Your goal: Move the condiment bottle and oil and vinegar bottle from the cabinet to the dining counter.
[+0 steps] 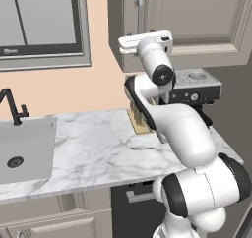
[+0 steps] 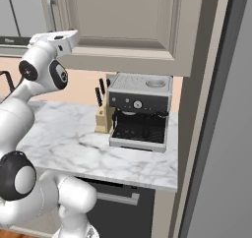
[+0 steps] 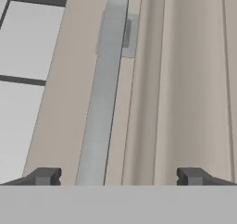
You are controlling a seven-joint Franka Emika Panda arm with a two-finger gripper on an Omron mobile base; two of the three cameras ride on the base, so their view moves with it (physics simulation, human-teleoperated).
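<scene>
The taupe cabinet (image 1: 197,15) hangs above the worktop with its panelled doors closed. Its vertical silver bar handle (image 3: 102,102) rises close in front of my hand camera. My gripper (image 3: 118,177) is open, and the handle's lower part stands between the two dark fingertips (image 3: 44,176), nearer the left one, touching neither. From the base views my white hand (image 1: 145,41) is raised to the cabinet's lower left corner, just under the handle (image 2: 51,11). The condiment bottle and the oil and vinegar bottle are hidden behind the closed doors. The dining counter is out of view.
A steel espresso machine (image 2: 140,109) and a wooden knife block (image 2: 103,118) stand under the cabinet on the marble worktop (image 1: 93,153). The sink (image 1: 24,148) with a black tap (image 1: 12,106) lies left, below the grey-framed window (image 1: 39,20). A dark tall panel (image 2: 221,133) closes the right.
</scene>
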